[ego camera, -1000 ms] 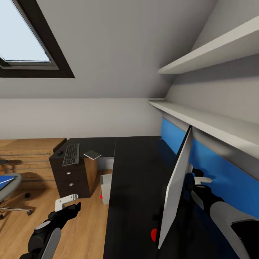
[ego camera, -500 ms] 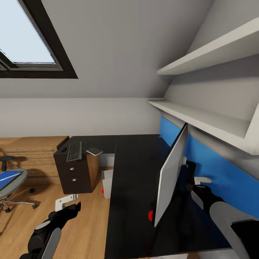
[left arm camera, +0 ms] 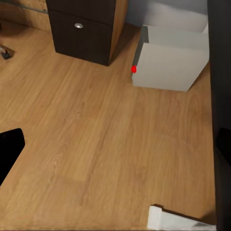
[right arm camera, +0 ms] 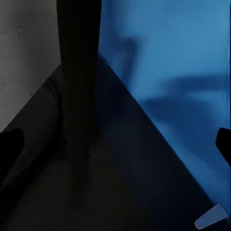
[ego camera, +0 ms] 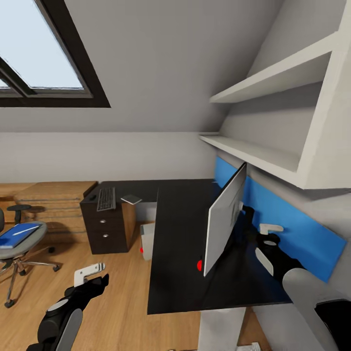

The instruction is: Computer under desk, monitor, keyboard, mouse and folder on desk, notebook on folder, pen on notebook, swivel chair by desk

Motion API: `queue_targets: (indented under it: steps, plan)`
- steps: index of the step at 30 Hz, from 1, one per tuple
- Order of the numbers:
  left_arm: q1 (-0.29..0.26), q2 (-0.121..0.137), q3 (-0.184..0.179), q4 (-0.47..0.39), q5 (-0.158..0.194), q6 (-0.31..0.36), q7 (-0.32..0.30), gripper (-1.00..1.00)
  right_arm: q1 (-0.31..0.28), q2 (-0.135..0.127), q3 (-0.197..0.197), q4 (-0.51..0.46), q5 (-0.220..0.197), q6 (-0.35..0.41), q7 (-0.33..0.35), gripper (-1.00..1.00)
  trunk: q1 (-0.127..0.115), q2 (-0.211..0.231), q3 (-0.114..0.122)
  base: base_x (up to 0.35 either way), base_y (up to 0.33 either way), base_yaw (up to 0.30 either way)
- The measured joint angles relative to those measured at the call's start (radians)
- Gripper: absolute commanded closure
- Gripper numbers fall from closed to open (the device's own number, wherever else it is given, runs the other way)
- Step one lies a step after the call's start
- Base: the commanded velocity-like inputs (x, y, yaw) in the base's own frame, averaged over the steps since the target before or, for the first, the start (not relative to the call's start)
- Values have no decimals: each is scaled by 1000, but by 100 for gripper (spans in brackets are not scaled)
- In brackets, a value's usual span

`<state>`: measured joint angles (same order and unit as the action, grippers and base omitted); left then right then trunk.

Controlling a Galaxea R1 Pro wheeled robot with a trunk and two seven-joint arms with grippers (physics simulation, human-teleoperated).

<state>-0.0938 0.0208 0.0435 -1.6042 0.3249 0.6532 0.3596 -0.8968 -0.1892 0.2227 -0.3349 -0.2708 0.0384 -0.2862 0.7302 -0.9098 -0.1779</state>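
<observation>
The monitor (ego camera: 223, 220) stands edge-on on the black desk (ego camera: 178, 243), its red dot low at the near corner. My right gripper (ego camera: 267, 233) is behind the screen, over the desk by the blue wall panel, open and holding nothing. Far along the desk lie the keyboard (ego camera: 106, 198), the mouse (ego camera: 92, 197) beside it and a grey notebook (ego camera: 131, 199). The computer (ego camera: 146, 241) stands on the floor under the desk. At the left, the swivel chair (ego camera: 22, 251) carries the blue folder (ego camera: 17, 235) with the pen (ego camera: 27, 230) on it. My left gripper (ego camera: 92, 277) hangs open over the floor.
Black drawers (ego camera: 107, 229) with silver knobs hold up the desk's far end. A light wooden cabinet (ego camera: 53, 197) stands against the back wall. White shelves (ego camera: 258, 156) jut out above the desk on the right. A white desk leg (ego camera: 222, 329) is near me.
The whole view has drawn back from the desk and swung a little, so the chair with the folder and the desk's near edge now show. My left arm looks unchanged; the right has shifted a little.
</observation>
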Motion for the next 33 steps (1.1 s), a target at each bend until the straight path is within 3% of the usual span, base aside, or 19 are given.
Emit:
queue_targets:
  steps: [5,8,13,17,20,25,29,33]
  plan:
    - [0,1,3,11,0,-1,1,-100,60,11,3,-141,1,-22,-1,-100,0,0,0,-108,0,0]
    - [0,1,4,33,2,0,2,-100,196,34,4,-402,11,17,-3,-100,-1,0,0,-18,0,0]
    - [0,0,2,64,1,-1,3,-100,328,42,7,-655,15,106,-32,-100,-1,0,0,-5,0,0]
    - [0,0,2,70,1,-1,2,-100,359,53,16,-715,13,128,-68,-100,-1,0,0,-1,0,0]
    - [0,-1,1,72,1,-1,1,-100,373,86,41,-739,14,136,-104,-100,-1,0,0,0,0,0]
    - [0,-2,1,74,0,-1,0,-100,387,132,122,-763,18,137,-193,-100,-1,0,0,0,0,0]
    - [0,-3,0,74,0,-1,-1,-100,389,136,162,-765,18,134,-240,-100,-1,0,0,0,0,0]
    - [0,-3,0,74,0,-2,-2,-100,390,137,172,-766,18,133,-252,-100,-1,0,0,0,0,0]
